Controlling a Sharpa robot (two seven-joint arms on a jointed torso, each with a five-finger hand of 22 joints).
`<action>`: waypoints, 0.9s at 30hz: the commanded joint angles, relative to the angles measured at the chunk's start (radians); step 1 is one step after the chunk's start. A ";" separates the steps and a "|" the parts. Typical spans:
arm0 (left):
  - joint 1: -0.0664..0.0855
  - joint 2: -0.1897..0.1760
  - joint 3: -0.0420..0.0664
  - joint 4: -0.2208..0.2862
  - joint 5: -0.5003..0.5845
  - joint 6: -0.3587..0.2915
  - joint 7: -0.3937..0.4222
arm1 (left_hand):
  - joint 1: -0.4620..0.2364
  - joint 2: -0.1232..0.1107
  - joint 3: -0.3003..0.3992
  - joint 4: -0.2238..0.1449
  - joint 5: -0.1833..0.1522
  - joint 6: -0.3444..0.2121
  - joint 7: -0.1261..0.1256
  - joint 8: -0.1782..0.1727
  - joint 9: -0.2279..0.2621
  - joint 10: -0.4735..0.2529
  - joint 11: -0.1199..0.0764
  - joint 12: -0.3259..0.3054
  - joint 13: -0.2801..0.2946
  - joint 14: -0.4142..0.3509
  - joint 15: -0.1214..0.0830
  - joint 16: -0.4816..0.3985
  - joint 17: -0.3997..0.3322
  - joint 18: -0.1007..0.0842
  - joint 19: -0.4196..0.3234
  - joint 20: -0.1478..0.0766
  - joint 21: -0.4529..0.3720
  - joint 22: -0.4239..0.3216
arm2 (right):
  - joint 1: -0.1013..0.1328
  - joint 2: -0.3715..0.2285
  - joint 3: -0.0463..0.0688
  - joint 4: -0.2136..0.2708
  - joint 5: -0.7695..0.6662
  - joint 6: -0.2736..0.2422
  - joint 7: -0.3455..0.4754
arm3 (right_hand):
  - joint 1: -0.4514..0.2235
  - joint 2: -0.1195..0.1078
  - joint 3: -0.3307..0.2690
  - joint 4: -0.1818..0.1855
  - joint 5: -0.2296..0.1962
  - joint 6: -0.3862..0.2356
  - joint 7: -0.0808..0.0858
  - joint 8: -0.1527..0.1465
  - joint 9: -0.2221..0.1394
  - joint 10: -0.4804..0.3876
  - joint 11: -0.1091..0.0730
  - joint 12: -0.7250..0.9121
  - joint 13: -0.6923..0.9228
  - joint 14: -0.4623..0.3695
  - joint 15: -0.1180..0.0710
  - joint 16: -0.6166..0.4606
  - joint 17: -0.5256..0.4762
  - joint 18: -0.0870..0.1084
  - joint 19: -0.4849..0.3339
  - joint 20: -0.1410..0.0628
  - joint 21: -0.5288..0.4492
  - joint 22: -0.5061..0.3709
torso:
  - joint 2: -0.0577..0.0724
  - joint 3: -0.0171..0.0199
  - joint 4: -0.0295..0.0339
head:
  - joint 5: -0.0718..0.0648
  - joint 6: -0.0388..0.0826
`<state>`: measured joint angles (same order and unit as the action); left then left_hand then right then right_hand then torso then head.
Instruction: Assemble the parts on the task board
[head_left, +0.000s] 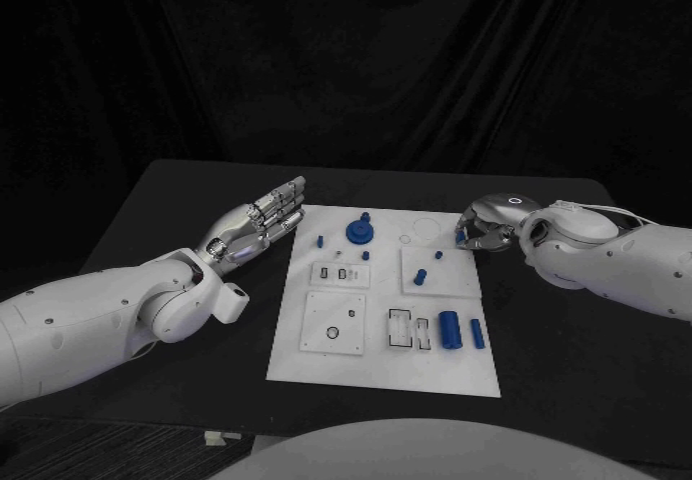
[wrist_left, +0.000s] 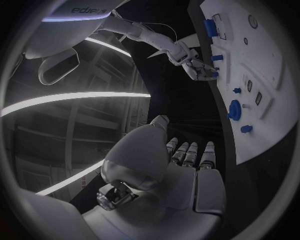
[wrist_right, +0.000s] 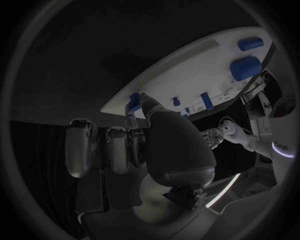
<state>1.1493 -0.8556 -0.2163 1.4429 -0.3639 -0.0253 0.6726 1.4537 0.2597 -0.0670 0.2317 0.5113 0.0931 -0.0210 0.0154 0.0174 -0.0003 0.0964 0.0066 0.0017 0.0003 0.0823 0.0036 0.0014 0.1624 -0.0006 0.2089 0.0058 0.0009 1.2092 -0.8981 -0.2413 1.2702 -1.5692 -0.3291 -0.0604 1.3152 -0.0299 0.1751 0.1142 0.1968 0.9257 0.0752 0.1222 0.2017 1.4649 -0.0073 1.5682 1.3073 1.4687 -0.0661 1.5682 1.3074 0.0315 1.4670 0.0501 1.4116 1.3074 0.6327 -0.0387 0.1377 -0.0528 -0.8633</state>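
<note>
Both hands (head_left: 267, 222) (head_left: 486, 227) flank the task board (head_left: 378, 368), the left empty, the right holding a small blue part.

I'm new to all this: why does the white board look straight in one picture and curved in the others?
Head view: the task board has straight edges. Both wrist views use fisheye lenses, bending its edges; bright light strips streak the left wrist view.

The place looked like a robotics lab or test cell rather than a home or shop. A black table (head_left: 188, 210) stood against black drapes (head_left: 375, 80) that closed off the whole background, and a white task board (head_left: 433, 375) with small blue parts (head_left: 450, 327) lay squared in the middle of it, as on a bench set up for trials. Behind the arms, long strips of ceiling light (wrist_left: 75, 102) ran across an open, industrial-looking room.
</note>
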 joint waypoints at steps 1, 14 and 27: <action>-0.002 0.002 0.001 0.002 0.001 0.014 0.008 | -0.009 -0.002 0.008 0.000 0.006 0.003 0.003 0.005 0.001 0.000 0.008 -0.007 -0.002 0.000 0.009 -0.004 -0.001 0.018 0.001 0.008 -0.006 -0.001 | -0.003 0.000 0.001 -0.001 -0.003 -0.014 -0.009 | 0.012 0.003 0.000 -0.010 0.006 0.014 -0.001 0.009 0.005 0.106 0.002 0.003 0.263 0.102 -0.004 0.003 0.263 0.010 0.001 -0.006 -0.006 0.208 | 0.000 -0.0002 -0.0006 | 0.000 -0.002; -0.003 0.000 0.001 0.005 0.001 0.018 0.005 | -0.008 -0.001 0.009 -0.001 0.006 0.005 0.005 0.005 0.001 0.000 0.009 -0.007 -0.002 0.000 0.009 -0.004 -0.001 0.018 0.001 0.008 -0.006 -0.001 | -0.004 -0.020 0.001 0.047 -0.003 -0.146 -0.016 | 0.044 0.023 0.009 -0.030 0.007 0.095 0.000 0.044 0.040 0.106 0.016 0.003 0.263 0.102 0.002 0.003 0.263 0.005 0.015 -0.002 0.011 0.214 | -0.001 -0.0002 -0.0004 | 0.002 -0.008; -0.003 0.004 0.001 -0.002 0.001 0.020 -0.001 | -0.008 -0.001 0.010 -0.002 0.006 0.006 0.008 0.005 0.001 0.000 0.009 -0.007 -0.002 0.000 0.009 -0.004 -0.001 0.018 0.001 0.008 -0.006 -0.001 | 0.042 -0.036 0.008 0.220 -0.003 -0.169 -0.022 | 0.035 0.016 -0.001 -0.024 0.049 0.115 0.006 0.042 0.051 0.106 0.021 0.003 0.263 0.102 0.009 0.003 0.263 0.002 0.026 0.003 0.025 0.219 | 0.001 -0.0019 0.0005 | 0.002 -0.009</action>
<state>1.1470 -0.8548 -0.2163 1.4409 -0.3640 -0.0175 0.6646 1.4537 0.2596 -0.0642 0.2289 0.5113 0.0984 -0.0158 0.0153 0.0172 -0.0003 0.0964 0.0066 0.0011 0.0003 0.0823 0.0036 0.0009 0.1625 -0.0007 0.2089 0.0058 0.0012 1.2499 -0.9400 -0.2331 1.4784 -1.5689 -0.4787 -0.0657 1.3585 -0.0133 0.1803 0.0891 0.2416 1.0249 0.0917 0.1667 0.2321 1.4648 0.0074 1.5682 1.3074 1.4651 -0.0625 1.5682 1.3073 0.0315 1.4670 0.0501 1.4336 1.3080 0.6329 -0.0398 0.1383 -0.0487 -0.8725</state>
